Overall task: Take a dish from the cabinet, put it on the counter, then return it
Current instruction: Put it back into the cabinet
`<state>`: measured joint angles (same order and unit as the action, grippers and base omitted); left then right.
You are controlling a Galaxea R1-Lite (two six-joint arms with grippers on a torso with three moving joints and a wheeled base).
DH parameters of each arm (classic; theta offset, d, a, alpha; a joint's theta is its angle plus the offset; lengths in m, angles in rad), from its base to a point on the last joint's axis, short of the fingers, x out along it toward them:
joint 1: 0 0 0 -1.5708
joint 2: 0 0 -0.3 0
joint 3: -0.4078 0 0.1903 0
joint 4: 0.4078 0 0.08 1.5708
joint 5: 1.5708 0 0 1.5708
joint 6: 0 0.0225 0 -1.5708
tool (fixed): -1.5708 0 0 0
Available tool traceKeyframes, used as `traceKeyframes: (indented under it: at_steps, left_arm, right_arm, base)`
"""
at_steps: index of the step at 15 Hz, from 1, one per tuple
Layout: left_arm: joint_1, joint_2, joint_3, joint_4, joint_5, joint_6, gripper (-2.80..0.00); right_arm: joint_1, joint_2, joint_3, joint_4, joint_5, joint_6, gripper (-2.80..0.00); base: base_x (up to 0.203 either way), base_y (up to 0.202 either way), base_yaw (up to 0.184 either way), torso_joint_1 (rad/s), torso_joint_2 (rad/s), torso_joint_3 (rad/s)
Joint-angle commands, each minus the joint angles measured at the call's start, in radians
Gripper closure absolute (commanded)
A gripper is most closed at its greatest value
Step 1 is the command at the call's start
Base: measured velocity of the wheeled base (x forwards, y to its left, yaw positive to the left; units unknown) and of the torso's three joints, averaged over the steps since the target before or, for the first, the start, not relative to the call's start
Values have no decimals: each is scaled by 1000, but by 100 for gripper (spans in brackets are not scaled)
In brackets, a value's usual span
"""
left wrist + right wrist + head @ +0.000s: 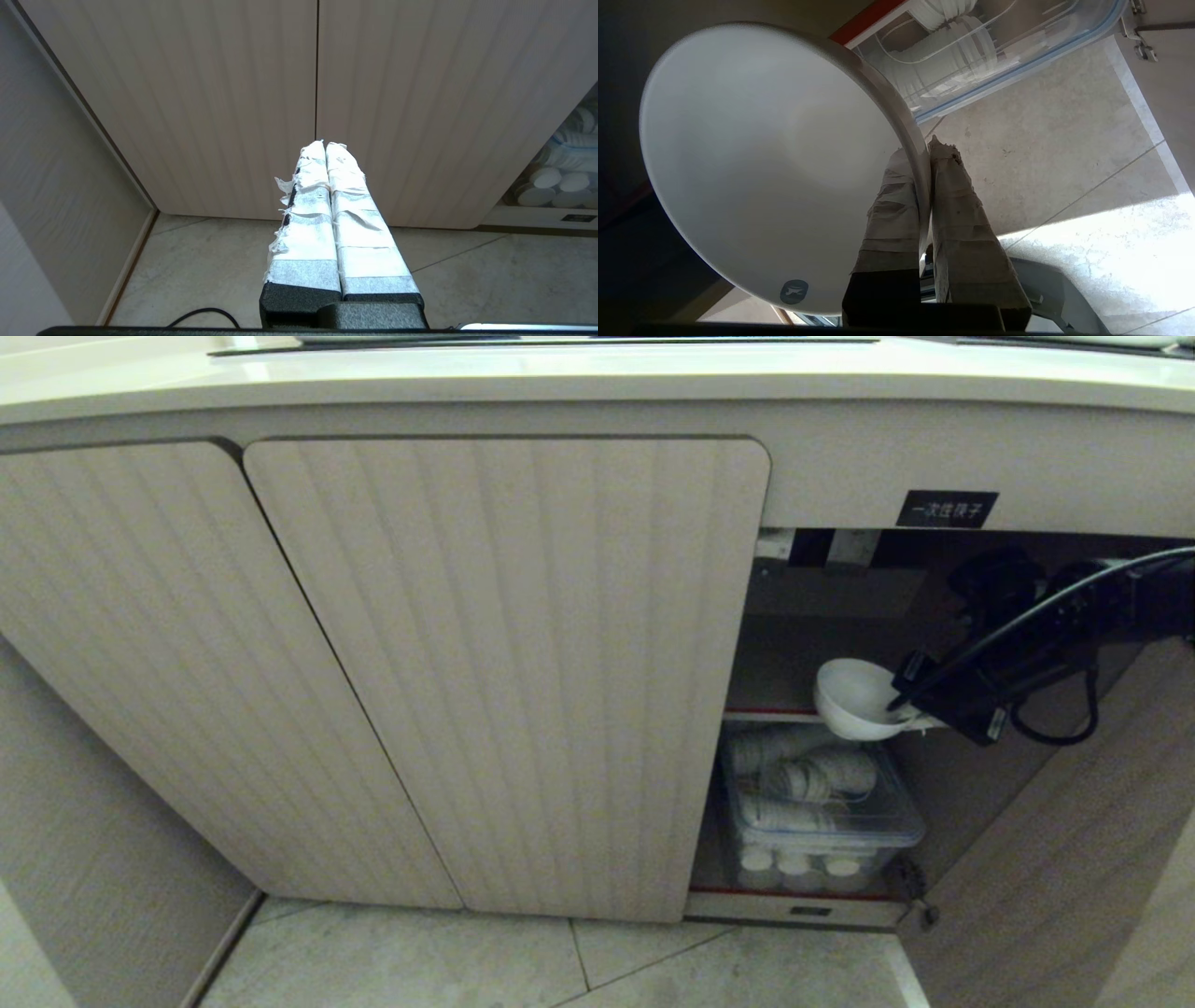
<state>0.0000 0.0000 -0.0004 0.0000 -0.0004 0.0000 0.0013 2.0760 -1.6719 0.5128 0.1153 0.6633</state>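
Right up close, the right gripper (pixel 924 154) with its tape-wrapped fingers (pixel 957 210) pinches the rim of the dish (pixel 761 154) — a smooth, glossy white round bowl with a small grey sticker near its edge. It hangs tilted at the open cabinet (pixel 504 672), just above the red-edged shelf (pixel 770 716). Ribbed beige doors, rounded corners — and a black label (pixel 947 510) in white Chinese characters. Below, a clear plastic box (pixel 822 803) of stacked white cups. The left gripper (pixel 325 145) sits pressed together, empty.

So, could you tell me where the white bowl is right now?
In the head view the white bowl is on the right, in the open cabinet bay by the upper shelf, above the clear tub, its rim pinched by the right gripper.
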Motion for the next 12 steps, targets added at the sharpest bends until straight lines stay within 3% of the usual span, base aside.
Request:
traceKeyframes:
  at_steps: [1,12]
  left_arm:
    - [0,0,0,0,0,0,0]
    - [0,0,0,0,0,0,0]
  right_arm:
    - [-1,17,-11,3,1,4,0]
    - [-3,100,-164,66,3,34,0]
  base:
    - [0,0,0,0,0,0]
    - [0,0,0,0,0,0]
